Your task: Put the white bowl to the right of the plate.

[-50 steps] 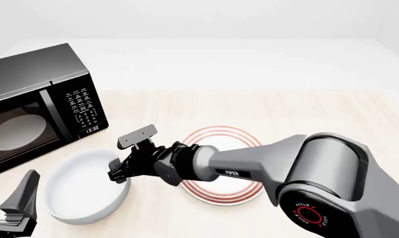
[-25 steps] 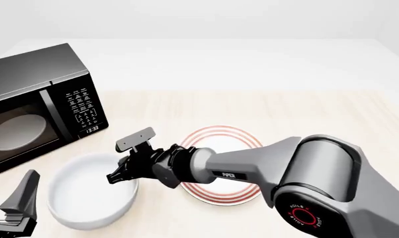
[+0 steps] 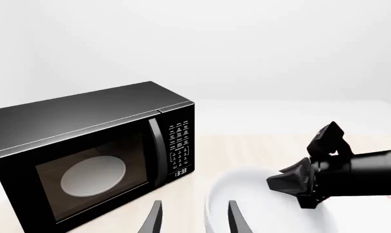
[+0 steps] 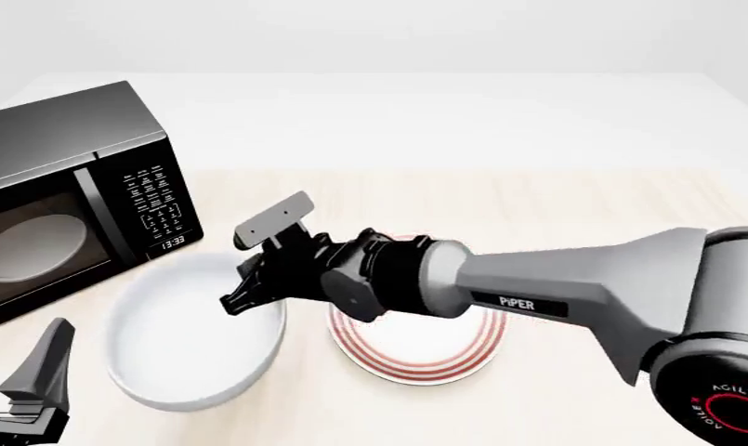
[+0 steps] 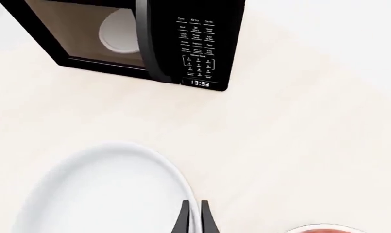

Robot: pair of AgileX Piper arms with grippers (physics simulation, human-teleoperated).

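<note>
Front view shows the right gripper point(image 4: 240, 299) pinching the near-plate rim of the white bowl point(image 4: 181, 344), left of the plate point(image 4: 413, 358); glossy, rigid, thick-walled, it may slip from an edge hold.

The white bowl point(image 4: 188, 348) has a glossy, smooth, ceramic-like surface. The plate point(image 4: 417, 358) is smooth white with red rings. The microwave point(image 4: 64, 200), upper left of the front view, has a plain black top and a glossy black door. The table point(image 4: 572, 209) shows a pale matt wood grain. The right arm's point(image 4: 559, 288) shell is satin black; the right gripper point(image 4: 243, 299) is matt black.
</note>
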